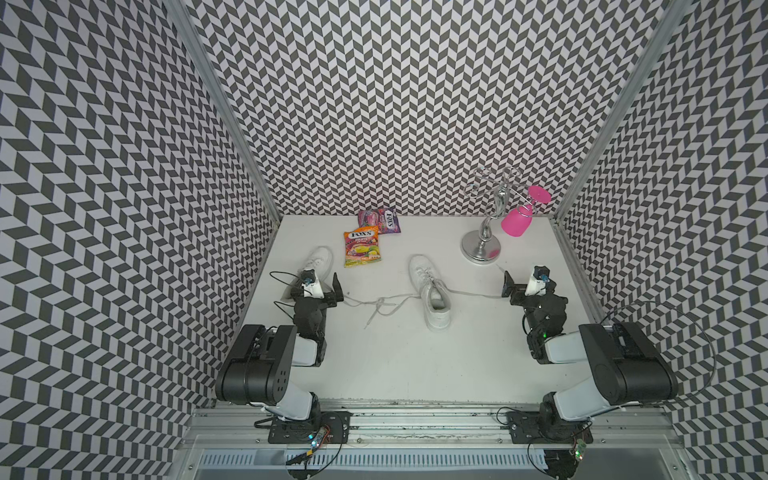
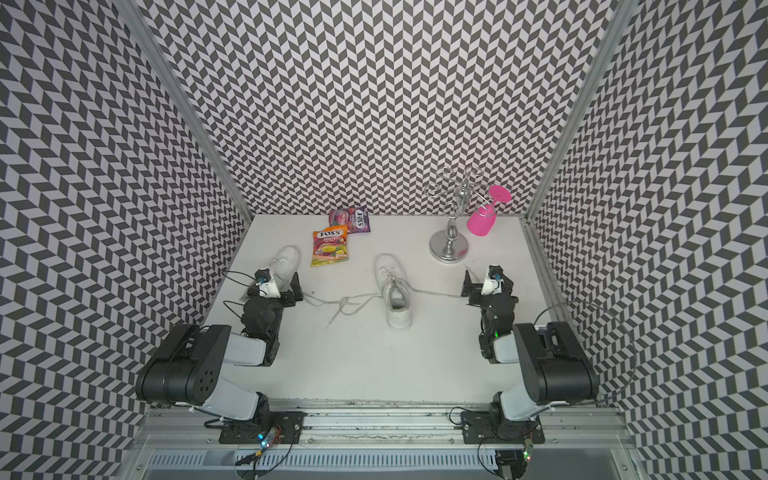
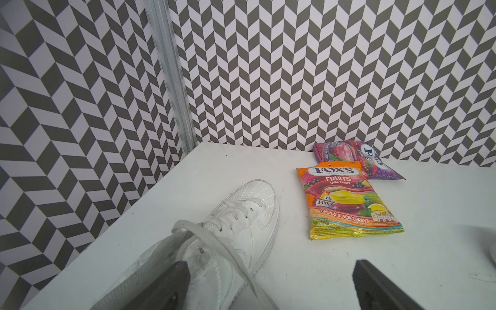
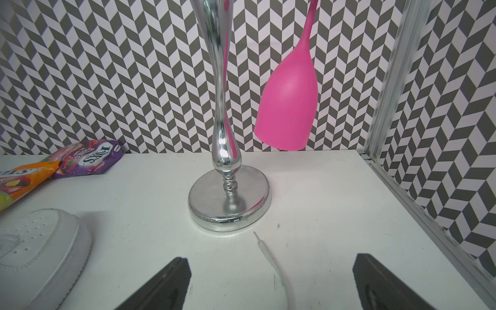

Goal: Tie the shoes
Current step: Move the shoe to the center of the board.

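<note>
Both grippers stood released and empty. The left gripper (image 1: 318, 291) hovered directly over the heel end of the left shoe (image 3: 241, 214), whose lace (image 3: 228, 241) ran out beneath its jaws. The centre shoe (image 1: 430, 291) lay between the two grippers, apart from both. One of its laces (image 1: 473, 293) trailed toward the right gripper (image 1: 519, 286), with its tip (image 4: 264, 248) lying on the desk (image 1: 395, 361) just ahead of and between that gripper's jaws.

Probable hazards: the loose laces of the two shoes crossed in a tangle (image 1: 380, 309) beside the left gripper, so a pull there could drag the wrong lace or shift the other shoe. A closure by the right gripper might pinch only the thin tip, which would likely slip. The chrome stand (image 4: 228, 204) with the hanging pink glass (image 4: 287, 107) stood just ahead of the right gripper; a forward overshoot could topple it. The candy bags (image 3: 349, 204) lay ahead of the left gripper and could be snagged.
</note>
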`<action>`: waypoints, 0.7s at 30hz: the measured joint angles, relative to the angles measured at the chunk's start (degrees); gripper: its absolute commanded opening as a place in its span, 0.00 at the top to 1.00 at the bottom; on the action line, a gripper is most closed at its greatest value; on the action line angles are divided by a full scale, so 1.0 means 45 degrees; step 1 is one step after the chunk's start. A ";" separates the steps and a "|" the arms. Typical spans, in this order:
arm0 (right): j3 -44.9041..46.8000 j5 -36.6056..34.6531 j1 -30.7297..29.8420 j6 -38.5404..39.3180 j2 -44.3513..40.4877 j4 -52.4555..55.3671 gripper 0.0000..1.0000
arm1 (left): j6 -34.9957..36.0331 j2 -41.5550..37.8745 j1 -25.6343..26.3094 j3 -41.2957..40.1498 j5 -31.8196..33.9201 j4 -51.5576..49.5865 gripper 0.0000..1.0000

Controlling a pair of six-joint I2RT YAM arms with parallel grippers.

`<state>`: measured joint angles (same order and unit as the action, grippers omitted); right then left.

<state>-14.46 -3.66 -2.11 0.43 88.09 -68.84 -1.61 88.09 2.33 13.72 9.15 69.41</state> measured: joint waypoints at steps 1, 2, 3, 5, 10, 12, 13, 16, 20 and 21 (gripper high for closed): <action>0.0000 -0.0024 0.0000 -0.0010 0.0000 -0.0029 0.00 | 0.0000 0.0000 0.0000 0.0000 0.0005 0.0000 0.00; 0.0010 -0.0097 0.0000 -0.0029 0.0000 -0.0097 0.00 | -0.0005 -0.0010 0.0000 0.0000 0.0015 -0.0010 0.00; 0.0058 -0.0189 0.0000 -0.0068 -0.0005 -0.0243 0.01 | -0.0005 -0.0044 0.0000 0.0005 0.0015 -0.0058 0.00; 0.0461 -0.0350 -0.0005 -0.0151 -0.0335 -0.0471 0.00 | -0.0015 -0.0432 0.0000 0.0010 0.0024 -0.0481 0.00; 0.0631 -0.0602 -0.0005 -0.0884 -0.3823 0.2157 0.00 | -0.0058 -0.3308 0.0015 0.0622 0.0073 -0.2987 0.00; 0.0219 -0.0262 -0.0005 -0.1370 -0.5309 0.3220 0.00 | -0.0102 -0.4449 0.0092 0.1214 0.0102 -0.3954 0.00; 0.0073 -0.0068 -0.0005 -0.1574 -0.5819 0.3594 0.00 | -0.0107 -0.4789 0.0146 0.1452 0.0107 -0.4313 0.00; -0.0355 0.0860 -0.0005 -0.2463 -0.7252 0.5013 0.00 | -0.0146 -0.5765 0.0578 0.2463 0.0175 -0.5887 0.00; -0.1511 0.2409 -0.0175 -0.3526 -0.7509 0.7329 0.09 | -0.0165 -0.5892 0.1855 0.3672 0.0253 -0.8170 0.00; -0.1894 0.2803 -0.0316 -0.3735 -0.7383 0.7922 0.12 | -0.0170 -0.5761 0.2356 0.3963 0.0262 -0.8816 0.00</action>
<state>-22.98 8.95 -3.53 -16.38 54.87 -33.19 -2.37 62.17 12.93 31.55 10.33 29.74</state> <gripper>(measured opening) 0.921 0.995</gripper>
